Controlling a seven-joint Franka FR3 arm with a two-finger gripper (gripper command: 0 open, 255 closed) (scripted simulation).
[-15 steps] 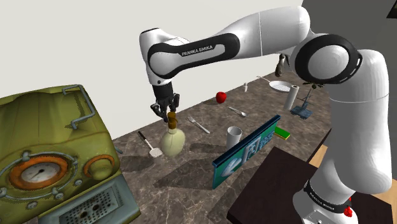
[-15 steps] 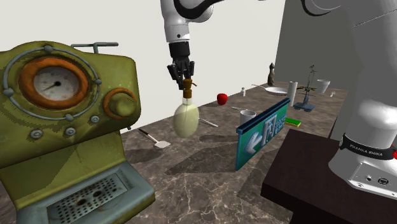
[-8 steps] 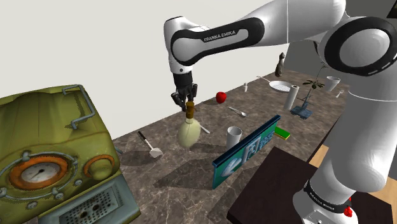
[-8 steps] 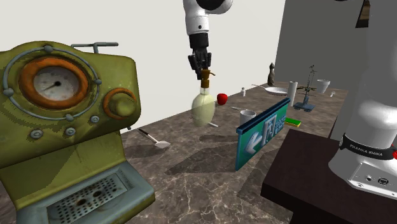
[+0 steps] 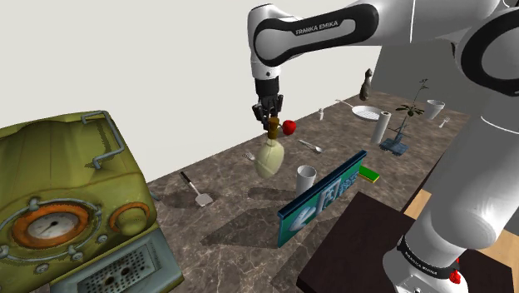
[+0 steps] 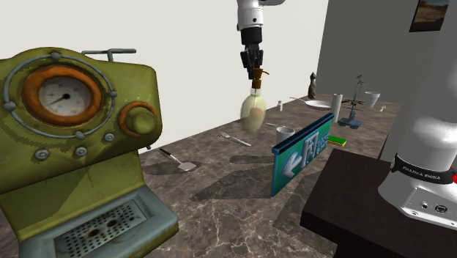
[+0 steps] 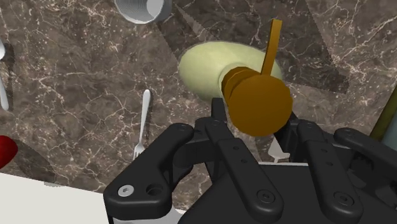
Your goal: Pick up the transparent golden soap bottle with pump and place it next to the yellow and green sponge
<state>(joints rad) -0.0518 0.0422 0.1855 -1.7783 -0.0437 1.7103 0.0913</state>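
While jaws clasp its pump (image 5: 273,127), soap bottle (image 5: 269,159) hangs beneath, above counter (image 5: 241,218)

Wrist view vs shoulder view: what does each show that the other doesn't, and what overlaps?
Wrist view: the brown pump head seen end-on, clasped by the claw. Shoulder view: green coffee machine, arrow sign, yellow and green sponge, white plate. Both: the pale soap bottle held above the marble counter, a fork, a white cup.
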